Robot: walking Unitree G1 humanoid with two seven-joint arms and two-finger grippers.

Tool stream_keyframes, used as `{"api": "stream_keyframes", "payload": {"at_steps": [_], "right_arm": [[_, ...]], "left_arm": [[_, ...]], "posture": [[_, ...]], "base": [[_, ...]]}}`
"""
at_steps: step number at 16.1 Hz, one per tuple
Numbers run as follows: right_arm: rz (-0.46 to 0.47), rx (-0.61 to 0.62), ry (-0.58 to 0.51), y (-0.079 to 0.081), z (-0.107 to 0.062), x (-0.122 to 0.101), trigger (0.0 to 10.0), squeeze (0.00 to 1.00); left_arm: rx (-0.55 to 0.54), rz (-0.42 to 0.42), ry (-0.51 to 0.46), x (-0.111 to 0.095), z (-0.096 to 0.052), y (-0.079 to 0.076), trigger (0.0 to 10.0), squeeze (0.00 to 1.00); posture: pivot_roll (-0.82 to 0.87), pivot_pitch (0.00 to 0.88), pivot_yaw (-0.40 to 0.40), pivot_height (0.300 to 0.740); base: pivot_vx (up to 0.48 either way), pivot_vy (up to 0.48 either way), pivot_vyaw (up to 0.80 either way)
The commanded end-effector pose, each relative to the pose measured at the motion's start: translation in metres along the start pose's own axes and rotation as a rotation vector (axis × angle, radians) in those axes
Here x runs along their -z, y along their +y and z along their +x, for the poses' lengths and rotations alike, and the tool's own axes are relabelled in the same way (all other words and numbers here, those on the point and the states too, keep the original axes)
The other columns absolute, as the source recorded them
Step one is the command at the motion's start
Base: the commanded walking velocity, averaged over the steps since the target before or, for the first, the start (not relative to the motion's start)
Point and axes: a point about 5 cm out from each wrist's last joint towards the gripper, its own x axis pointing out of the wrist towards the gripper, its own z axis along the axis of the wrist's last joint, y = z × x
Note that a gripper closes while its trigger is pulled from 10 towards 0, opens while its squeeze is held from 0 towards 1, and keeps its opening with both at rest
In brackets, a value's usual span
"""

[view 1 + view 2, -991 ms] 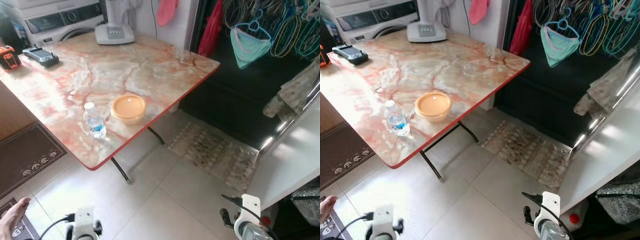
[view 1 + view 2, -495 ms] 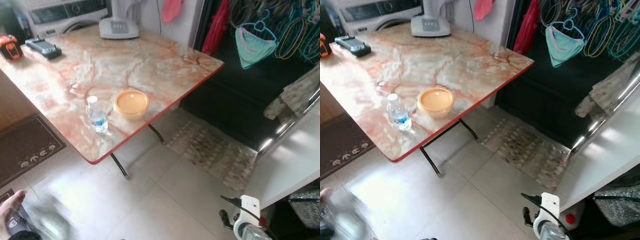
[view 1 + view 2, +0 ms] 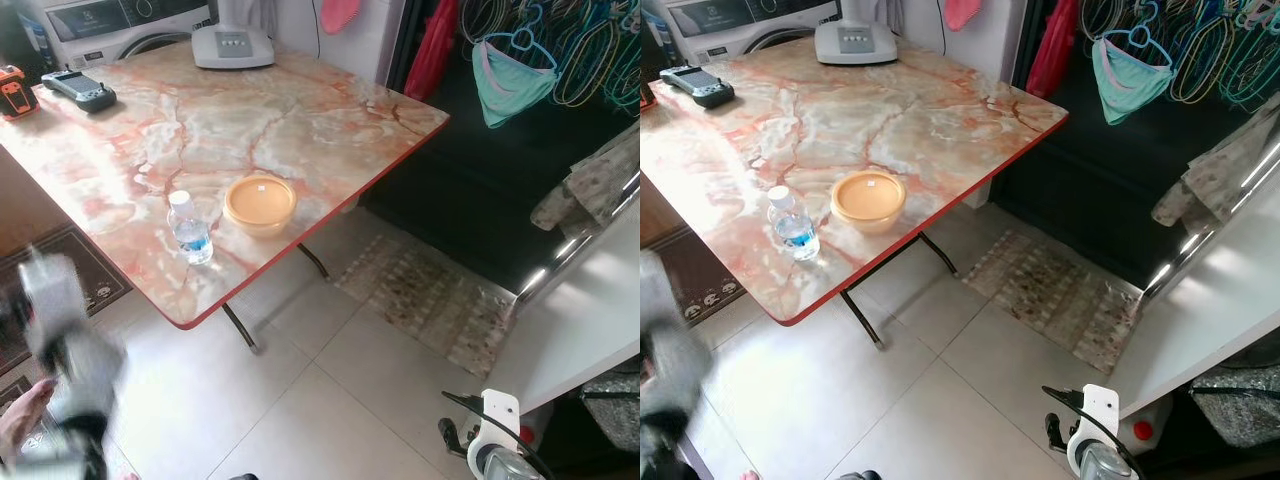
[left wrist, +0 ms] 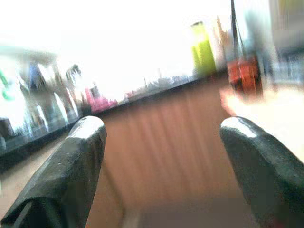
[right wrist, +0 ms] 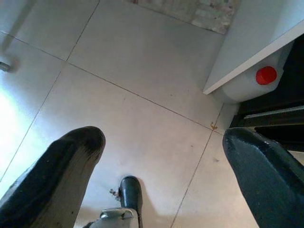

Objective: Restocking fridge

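A small water bottle (image 3: 189,229) with a white cap and blue label is seen standing upright on a marble-patterned table (image 3: 300,110), close to the red-trimmed front edge. Just beside it, apart by a narrow gap, sits a shallow orange bowl (image 3: 260,204). Both are judged to be the goods meant for the fridge, placed near the edge where they can be reached without leaning far over the table.

At the far side of the table a dark handheld device (image 3: 80,90), an orange tool (image 3: 15,88) and the grey base of an appliance (image 3: 232,45) are set well away from the bottle, so the approach to it is unobstructed.

The left gripper (image 4: 161,161) is raised at the robot's left, shown as a grey blur in the head views. In the left wrist view its fingers (image 4: 71,161) are spread wide with nothing between them, and a blurred wooden surface lies ahead. It is judged that the arm is being brought up toward the table for a first pick, the bottle being nearest.

The right gripper (image 5: 161,166) is held low over the tiled floor (image 5: 118,57), fingers parted and empty, beside a white panel (image 3: 1210,300), possibly the fridge door. A white jug with a red cap (image 5: 256,78) stands under it.

A person's foot (image 3: 22,415) is glimpsed at the lower left.
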Motion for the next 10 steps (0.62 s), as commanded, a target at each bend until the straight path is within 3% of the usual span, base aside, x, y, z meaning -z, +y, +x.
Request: {"api": "stream_keyframes", "payload": {"at_steps": [1,3,4,5,6,8,10], "right_arm": [[0.008,0.011,-0.006,-0.002,0.0,-0.001,10.0,0.0],[0.017,0.013,-0.009,-0.001,0.0,-0.001,10.0,0.0],[0.02,0.012,-0.009,0.0,0.0,-0.001,10.0,0.0],[0.02,0.011,-0.009,0.0,0.0,-0.001,10.0,0.0],[0.019,0.011,-0.007,0.0,0.0,-0.001,10.0,0.0],[0.02,0.013,-0.006,0.0,0.0,0.001,10.0,0.0],[0.018,0.012,0.001,0.0,0.0,0.004,10.0,0.0]], "left_arm": [[-0.004,-0.031,-0.093,-0.018,0.008,-0.005,10.0,0.0],[0.011,-0.138,-0.224,-0.057,0.027,-0.013,10.0,0.0],[0.123,-0.296,-0.282,-0.093,0.039,-0.028,10.0,0.0],[0.225,-0.35,-0.301,-0.109,0.04,-0.04,10.0,0.0],[0.368,-0.386,-0.314,-0.126,0.037,-0.056,10.0,0.0],[0.717,-0.624,-0.216,-0.167,0.017,-0.094,10.0,0.0],[0.887,-0.731,-0.067,-0.173,-0.004,-0.112,10.0,0.0]], "posture": [[-0.02,0.064,-0.051,0.74],[-0.02,0.058,-0.043,0.74],[-0.03,0.053,-0.039,0.74],[-0.03,0.053,-0.039,0.74],[-0.03,0.053,-0.039,0.74],[-0.02,0.061,-0.036,0.74],[-0.01,0.067,-0.031,0.74]], "base": [[0.0,0.0,0.0],[0.0,0.0,0.0],[0.0,0.0,0.0],[0.0,0.0,0.0],[0.0,0.0,0.0],[0.0,0.0,0.0],[0.0,0.0,0.0]]}}
